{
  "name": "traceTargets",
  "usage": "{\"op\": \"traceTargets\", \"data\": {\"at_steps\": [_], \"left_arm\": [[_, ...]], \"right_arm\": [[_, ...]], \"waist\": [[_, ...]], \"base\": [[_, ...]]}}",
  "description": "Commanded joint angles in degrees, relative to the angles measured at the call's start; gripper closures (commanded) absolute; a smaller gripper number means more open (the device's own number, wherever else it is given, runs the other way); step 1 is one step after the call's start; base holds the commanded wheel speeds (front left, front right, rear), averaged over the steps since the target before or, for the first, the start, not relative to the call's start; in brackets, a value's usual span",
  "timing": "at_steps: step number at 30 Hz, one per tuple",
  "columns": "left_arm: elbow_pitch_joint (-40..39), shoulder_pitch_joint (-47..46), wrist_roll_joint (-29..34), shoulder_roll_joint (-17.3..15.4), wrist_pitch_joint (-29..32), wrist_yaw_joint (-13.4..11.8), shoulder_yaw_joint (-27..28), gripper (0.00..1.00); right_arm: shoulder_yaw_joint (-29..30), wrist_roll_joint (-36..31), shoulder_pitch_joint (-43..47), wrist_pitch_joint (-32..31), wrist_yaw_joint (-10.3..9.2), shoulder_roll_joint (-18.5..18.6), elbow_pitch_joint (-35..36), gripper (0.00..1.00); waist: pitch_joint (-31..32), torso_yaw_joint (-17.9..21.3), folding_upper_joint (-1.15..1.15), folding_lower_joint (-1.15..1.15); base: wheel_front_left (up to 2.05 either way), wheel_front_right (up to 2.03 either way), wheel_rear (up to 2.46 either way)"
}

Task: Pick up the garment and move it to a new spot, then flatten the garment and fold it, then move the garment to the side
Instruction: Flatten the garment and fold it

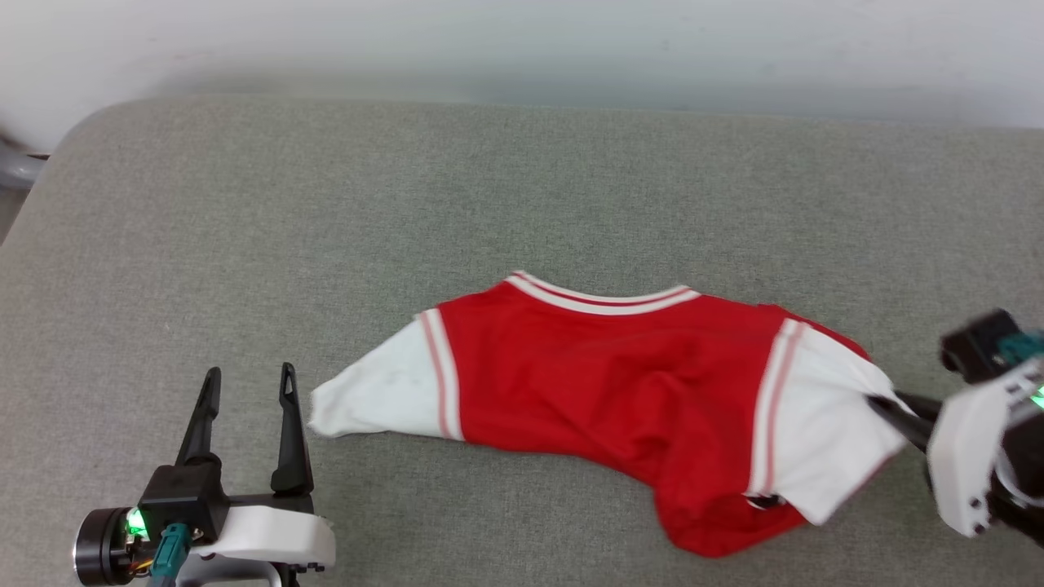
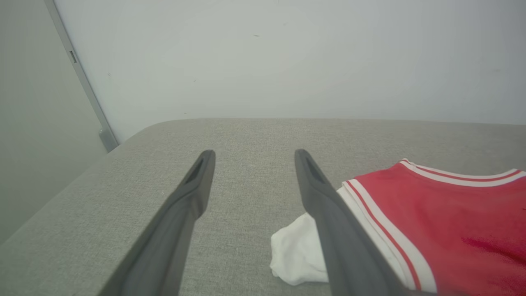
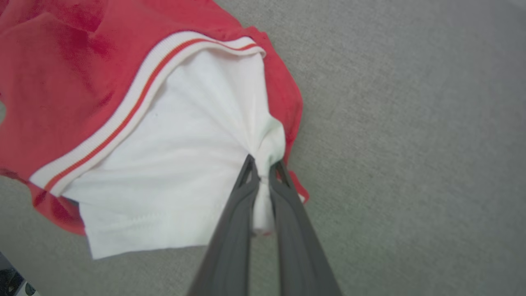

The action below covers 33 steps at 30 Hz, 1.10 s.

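One garment (image 1: 603, 383) sleeve in right gripper (image 3: 263, 169)

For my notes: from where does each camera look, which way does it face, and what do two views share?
Head view: on the head, facing forward and down at the red jersey T-shirt with white sleeves on the grey woven surface; open left gripper lower left, right gripper at right.
Left wrist view: on that wrist, facing along its spread fingers towards the pale wall.
Right wrist view: on that wrist, facing down along shut fingers pinching one sleeve.
Shared: head and left wrist views show the striped collar.
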State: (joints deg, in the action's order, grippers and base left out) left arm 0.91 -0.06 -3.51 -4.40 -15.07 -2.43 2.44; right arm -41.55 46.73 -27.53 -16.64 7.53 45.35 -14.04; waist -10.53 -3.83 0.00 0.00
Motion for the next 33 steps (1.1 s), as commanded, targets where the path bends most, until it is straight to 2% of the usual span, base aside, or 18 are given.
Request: {"op": "traceTargets", "data": {"at_steps": [1,7,12,16,17,18,25,29,33], "left_arm": [[0.1,0.8,0.3,0.3,-0.1,0.5,0.2,0.00],[0.6,1.1,0.5,0.5,-0.1,0.9,0.6,0.00],[1.2,1.3,0.7,0.6,-0.1,1.4,0.8,0.00],[1.7,1.9,0.8,0.7,-0.1,1.7,1.3,0.00],[1.7,1.9,0.9,0.7,-0.1,1.7,1.4,0.00],[1.8,2.0,0.9,0.7,-0.1,1.8,1.6,0.00],[2.1,2.4,1.3,0.8,-0.1,2.1,1.6,0.00],[1.9,2.7,1.4,0.9,-0.1,2.3,1.8,0.00],[1.6,2.8,1.5,0.9,-0.1,2.2,1.9,0.00]], "right_arm": [[2.3,0.9,3.6,0.6,-0.08,0.8,-1.7,1.00],[8.8,3.0,13.2,1.0,-0.09,1.1,-8.8,1.00],[11.2,2.4,19.2,0.5,-0.16,0.3,-16.0,1.00],[13.2,3.0,20.4,2.2,-0.11,-2.0,-16.2,1.00],[13.9,2.3,20.1,3.1,-0.11,-2.1,-15.7,0.47],[14.8,1.8,19.8,4.3,-0.11,-2.2,-15.1,0.00],[21.6,-0.6,19.0,8.3,-0.07,-2.2,-9.2,0.00],[27.6,-3.0,19.8,8.7,-0.08,-2.4,-2.6,0.00],[32.9,-6.5,19.5,6.5,-0.07,-3.7,5.1,0.00]], "waist": [[0.4,0.3,0.00,0.00],[0.7,0.3,0.00,0.00],[1.3,0.0,0.00,0.00],[2.0,0.3,0.00,0.00],[2.2,0.4,0.00,0.00],[2.5,0.5,0.00,0.00],[3.6,0.7,0.00,0.00],[4.0,0.8,0.00,0.00],[4.1,0.8,0.00,0.00]], "base": [[0.00,0.00,0.00],[0.00,0.00,0.00],[0.00,0.00,0.00],[0.00,0.00,0.00],[0.00,0.00,0.00],[0.00,0.00,0.00],[0.00,0.00,0.00],[0.00,0.00,0.00],[0.00,0.00,0.00]]}}
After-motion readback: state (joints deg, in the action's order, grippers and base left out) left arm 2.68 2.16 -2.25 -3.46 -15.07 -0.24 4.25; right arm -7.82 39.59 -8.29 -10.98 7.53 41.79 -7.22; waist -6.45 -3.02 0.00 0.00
